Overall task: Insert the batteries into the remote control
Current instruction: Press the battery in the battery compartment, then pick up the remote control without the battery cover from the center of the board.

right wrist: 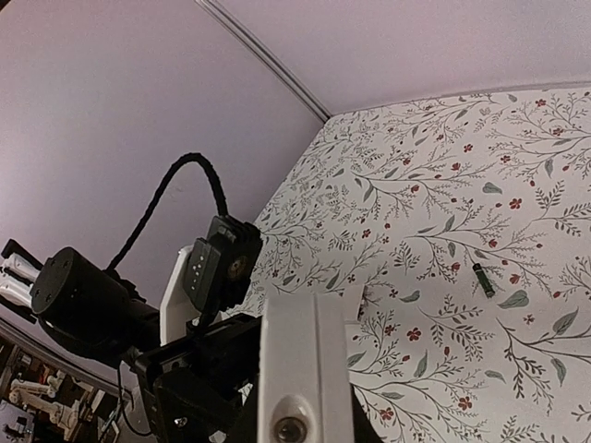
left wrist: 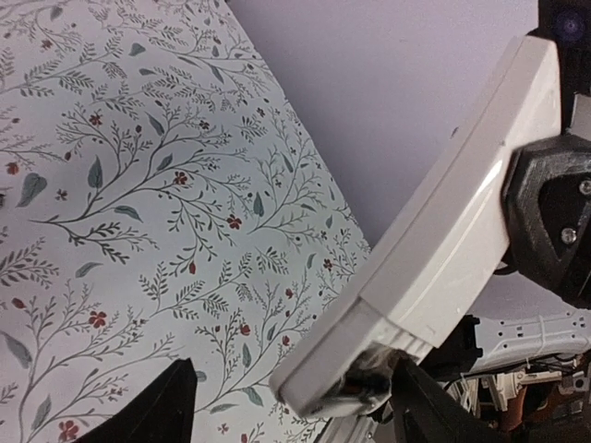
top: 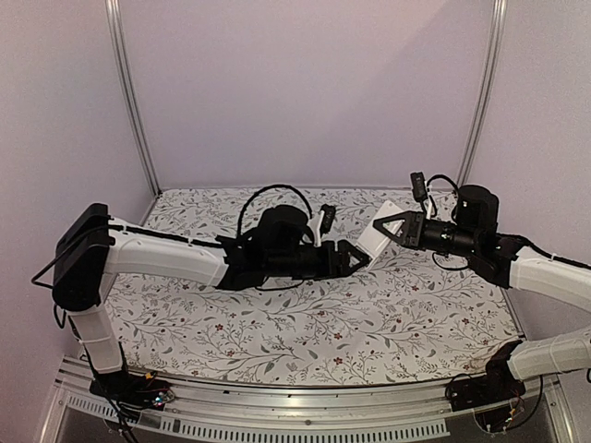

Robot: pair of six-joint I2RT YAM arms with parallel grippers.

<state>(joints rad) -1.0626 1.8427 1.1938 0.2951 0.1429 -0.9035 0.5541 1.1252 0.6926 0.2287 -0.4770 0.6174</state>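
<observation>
My right gripper [top: 395, 230] is shut on the white remote control [top: 376, 236] and holds it tilted above the middle of the table. In the left wrist view the remote control [left wrist: 443, 240] runs diagonally, and a dark, blurred battery [left wrist: 369, 380] sits at its open lower end. That end lies between the spread fingers of my left gripper [left wrist: 295, 374], which is open; one finger [left wrist: 420, 406] stands close beside the battery, the other well apart. A second battery [right wrist: 481, 280] lies loose on the cloth in the right wrist view, beyond the remote control [right wrist: 305, 360].
A floral cloth [top: 305, 341] covers the table. A small white plate [right wrist: 355, 303] lies flat on it just past the remote's end. Purple walls with metal rails [top: 134, 101] close in the back and sides. The left arm's black cable [right wrist: 199, 175] loops above its wrist.
</observation>
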